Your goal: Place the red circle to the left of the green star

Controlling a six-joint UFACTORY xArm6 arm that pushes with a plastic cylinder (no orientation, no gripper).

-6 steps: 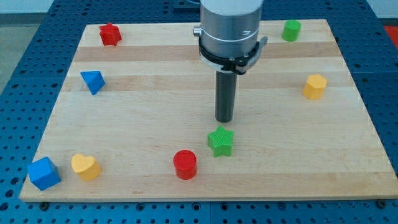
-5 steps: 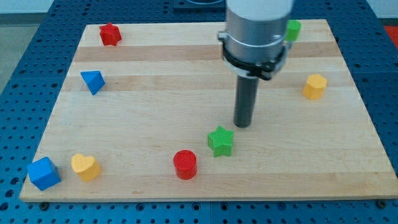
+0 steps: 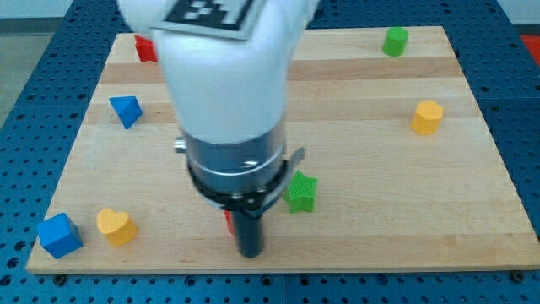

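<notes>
Step in hand: lining up on the red circle (image 3: 228, 221).
My tip (image 3: 251, 252) (bare rod, no grip) is at its near side; next push goes around, toward the green star (image 3: 300, 191).

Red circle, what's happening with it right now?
My tip at view's bottom, beside red circle. Circle mostly hidden behind rod. Green star just right. Nothing between.

1. The desk (image 3: 472, 194) is pale, smooth wood with visible grain bands.
2. The green star (image 3: 301, 191) shows ribbed, matt plastic.
3. The arm's housing (image 3: 224, 76) looks glossy white plastic above a brushed grey metal collar (image 3: 236, 165).
4. The rod's tip (image 3: 250, 252) is matt dark.
</notes>
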